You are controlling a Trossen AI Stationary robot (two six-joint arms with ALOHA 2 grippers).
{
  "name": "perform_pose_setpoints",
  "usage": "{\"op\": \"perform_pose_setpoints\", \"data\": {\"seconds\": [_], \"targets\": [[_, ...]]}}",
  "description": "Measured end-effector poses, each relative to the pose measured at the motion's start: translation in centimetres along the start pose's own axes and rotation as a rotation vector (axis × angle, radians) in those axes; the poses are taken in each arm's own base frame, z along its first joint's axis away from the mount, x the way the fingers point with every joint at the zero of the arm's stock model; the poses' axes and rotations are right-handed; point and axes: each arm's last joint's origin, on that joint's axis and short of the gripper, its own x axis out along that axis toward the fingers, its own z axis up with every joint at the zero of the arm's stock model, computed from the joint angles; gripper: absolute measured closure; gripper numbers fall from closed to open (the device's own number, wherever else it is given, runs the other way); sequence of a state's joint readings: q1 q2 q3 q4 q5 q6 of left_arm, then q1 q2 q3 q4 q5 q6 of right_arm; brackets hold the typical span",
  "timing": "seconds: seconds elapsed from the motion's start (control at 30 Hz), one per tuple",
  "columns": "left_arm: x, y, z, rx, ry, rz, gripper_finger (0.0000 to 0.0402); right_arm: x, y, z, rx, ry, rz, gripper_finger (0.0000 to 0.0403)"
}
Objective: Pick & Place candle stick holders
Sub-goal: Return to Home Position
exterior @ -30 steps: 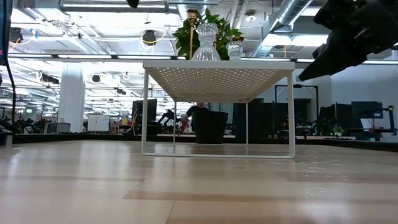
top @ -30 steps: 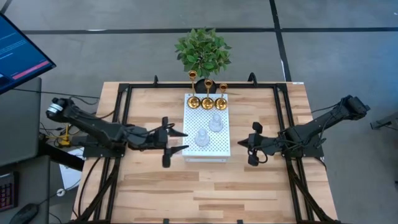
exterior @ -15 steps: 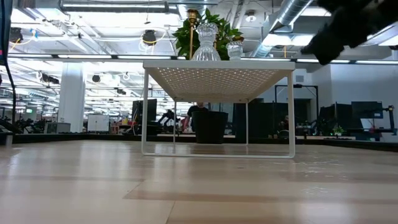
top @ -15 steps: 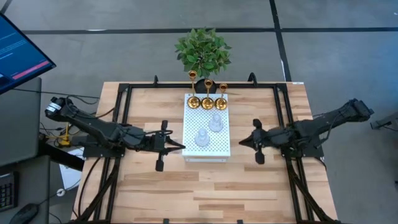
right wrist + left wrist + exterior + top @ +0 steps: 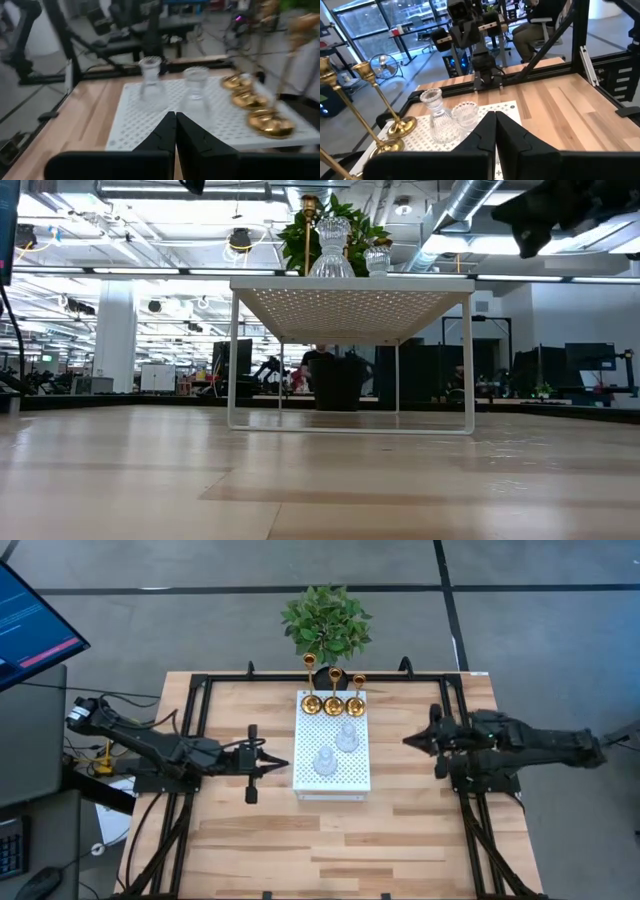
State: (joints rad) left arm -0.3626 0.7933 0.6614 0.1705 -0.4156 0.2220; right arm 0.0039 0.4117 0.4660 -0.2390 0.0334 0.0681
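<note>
Left gripper (image 5: 283, 764): fingers pressed together, nothing held; it sits just off the left edge of the white perforated shelf (image 5: 350, 778), not touching it. Right gripper (image 5: 408, 741): fingers likewise closed and empty, standing clear of the shelf's right edge, farther off than the left.

Count on the shelf: five candle stick holders. Two are clear glass: the nearer glass holder (image 5: 324, 760) stands toward the front and the farther glass holder (image 5: 347, 736) at mid-shelf, both upright between the two grippers. Three gold holders (image 5: 334, 705) stand in a row along the far edge. Beyond them is one potted plant (image 5: 327, 622).
</note>
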Motion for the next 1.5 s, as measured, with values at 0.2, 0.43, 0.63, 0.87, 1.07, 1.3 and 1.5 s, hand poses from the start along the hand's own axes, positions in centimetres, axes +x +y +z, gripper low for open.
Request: {"op": "perform_pose_setpoints", "data": {"seconds": [0.2, 0.43, 0.63, 0.87, 1.07, 1.3, 1.5], "targets": [[-0.3, 0.0, -0.7, -0.003, -0.003, 0.000, 0.0395, -2.5, -0.8, -0.2, 0.005, -0.049, -0.072, 0.0403], [-0.1, 0.3, -1.2, 0.000, -0.007, 0.032, 0.0397, -4.5, -1.0, -0.2, -0.058, -0.125, -0.127, 0.0403], [0.2, 1.0, -1.3, 0.003, -0.006, 0.073, 0.0396, -5.8, -1.4, -1.1, -0.023, -0.108, -0.268, 0.0403], [0.2, 1.2, -1.3, 0.003, -0.004, 0.086, 0.0395, -5.4, -1.4, -2.2, 0.014, -0.219, -0.255, 0.0403], [0.2, 1.2, -1.3, 0.004, -0.004, 0.086, 0.0394, -2.4, -1.7, -5.8, 0.031, -0.175, -0.217, 0.0403], [0.2, 1.2, -1.4, 0.027, -0.002, 0.078, 0.0394, -0.9, -1.8, -8.3, 0.025, -0.159, -0.146, 0.0403], [0.2, 1.2, -1.4, 0.028, 0.003, 0.077, 0.0394, -0.6, -1.8, -8.8, 0.004, -0.156, -0.143, 0.0403]]}}
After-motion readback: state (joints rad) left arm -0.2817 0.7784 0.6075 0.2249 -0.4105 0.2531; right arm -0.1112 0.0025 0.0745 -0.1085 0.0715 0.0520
